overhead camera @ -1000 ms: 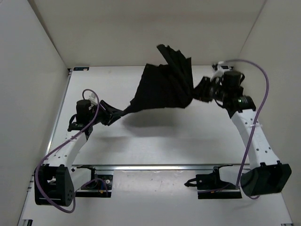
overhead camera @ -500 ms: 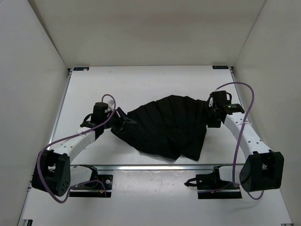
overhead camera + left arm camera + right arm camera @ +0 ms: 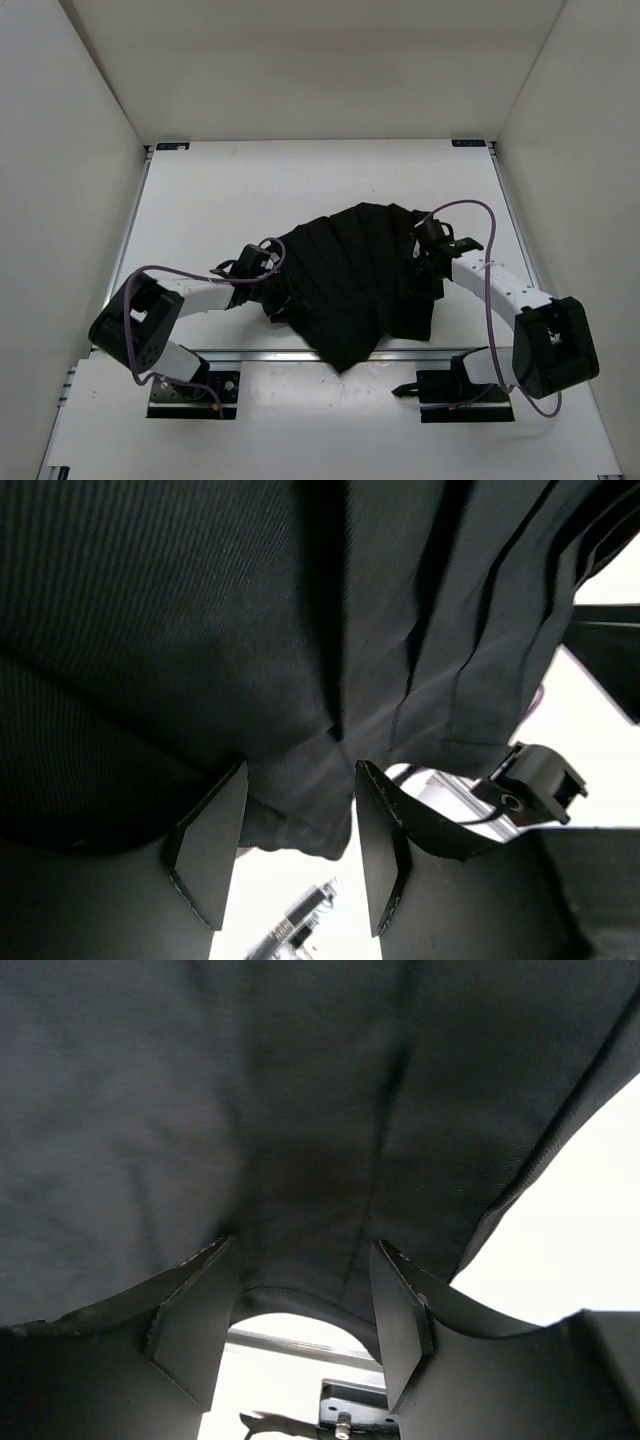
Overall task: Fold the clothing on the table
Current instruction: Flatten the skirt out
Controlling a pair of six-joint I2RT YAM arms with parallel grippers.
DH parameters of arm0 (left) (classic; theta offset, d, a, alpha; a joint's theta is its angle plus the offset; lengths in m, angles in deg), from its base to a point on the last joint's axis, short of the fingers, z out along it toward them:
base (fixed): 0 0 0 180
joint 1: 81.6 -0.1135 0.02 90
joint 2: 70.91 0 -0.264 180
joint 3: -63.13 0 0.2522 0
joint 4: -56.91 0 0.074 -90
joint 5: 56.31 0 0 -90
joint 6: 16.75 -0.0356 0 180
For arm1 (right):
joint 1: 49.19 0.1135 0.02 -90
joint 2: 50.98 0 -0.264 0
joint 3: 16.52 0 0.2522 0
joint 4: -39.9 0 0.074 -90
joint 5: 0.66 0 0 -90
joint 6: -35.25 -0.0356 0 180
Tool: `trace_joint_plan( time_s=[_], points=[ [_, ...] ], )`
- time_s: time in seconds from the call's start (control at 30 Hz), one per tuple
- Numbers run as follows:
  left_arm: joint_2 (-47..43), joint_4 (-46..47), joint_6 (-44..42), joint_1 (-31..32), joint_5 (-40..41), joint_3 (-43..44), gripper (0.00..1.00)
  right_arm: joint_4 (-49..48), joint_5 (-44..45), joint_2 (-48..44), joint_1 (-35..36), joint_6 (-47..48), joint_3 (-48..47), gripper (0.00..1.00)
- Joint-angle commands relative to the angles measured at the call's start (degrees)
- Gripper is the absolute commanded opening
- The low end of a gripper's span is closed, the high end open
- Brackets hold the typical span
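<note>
Seen from above, the left tool [image 3: 272,292] sits low at the left side edge of a black pleated soft-fabric garment [image 3: 345,275]. Its two fingers [image 3: 205,845] stand wide apart, and the hem lies loose between them, not pinched. The garment lies spread on the flat white desk [image 3: 220,190], close to the near rail [image 3: 300,353], with one corner reaching over that rail. Its pleats fan from the far side toward the arms, so its long axis runs roughly far to near, midway between them. The right tool [image 3: 418,280] sits at the garment's right side edge, fingers [image 3: 190,1320] also wide, with fabric draped across the gap but not gripped. Each tool meets its own side of the cloth, so neither arm is nearer. A fold would probably begin by closing on these opposite edges.
</note>
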Motion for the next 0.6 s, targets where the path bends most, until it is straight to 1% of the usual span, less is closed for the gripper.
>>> trace_joint_plan(
  time_s=[0.0, 0.03, 0.1, 0.13, 0.17, 0.23, 0.3, 0.37, 0.43, 0.5, 0.57],
  points=[
    [2.65, -3.76, -5.67, -3.22, 2.15, 3.09, 0.59, -2.67, 0.11, 2.2, -0.2, -0.33, 1.23, 0.52],
    [3.98, -6.03, -7.78, -4.44, 2.94, 4.15, 0.59, -3.02, 0.11, 4.21, -0.11, -0.07, 1.14, 0.52],
    [9.94, -9.47, -11.29, -6.64, 3.47, 9.23, 0.58, -3.9, 0.46, 7.38, 1.02, -0.33, 0.35, 0.52],
    [13.71, -11.66, -13.14, -9.0, 4.35, 13.44, 0.58, -4.6, 0.28, 10.26, 1.38, -0.42, -2.09, 0.52],
    [13.75, -11.68, -13.16, -9.03, 4.36, 13.48, 0.58, -4.86, 0.28, 11.42, 1.38, -0.68, -3.07, 0.52],
    [16.99, -12.47, -14.3, -12.79, 4.45, 17.6, 0.57, -6.7, -1.12, 14.85, 2.08, -0.34, -6.05, 0.52],
    [21.46, -14.13, -14.83, -15.16, 3.74, 24.52, 0.57, -5.4, -0.69, 19.15, 1.82, 0.19, -12.71, 0.51],
    [22.01, -15.97, -15.88, -17.2, 1.9, 29.46, 0.57, -3.91, 0.01, 19.52, 2.08, 0.72, -17.81, 0.51],
    [20.0, -17.3, -15.97, -17.64, 2.94, 33.68, 0.58, -2.41, 1.33, 18.04, 2.35, 1.42, -21.44, 0.52],
    [15.18, -19.14, -15.8, -17.12, 3.39, 34.48, 0.6, -0.57, 2.04, 14.62, 1.91, 0.99, -23.55, 0.52],
    [10.95, -18.8, -14.83, -16.5, 2.52, 32.38, 0.62, -0.3, 1.69, 11.46, -0.02, 0.37, -22.69, 0.52]
  ],
)
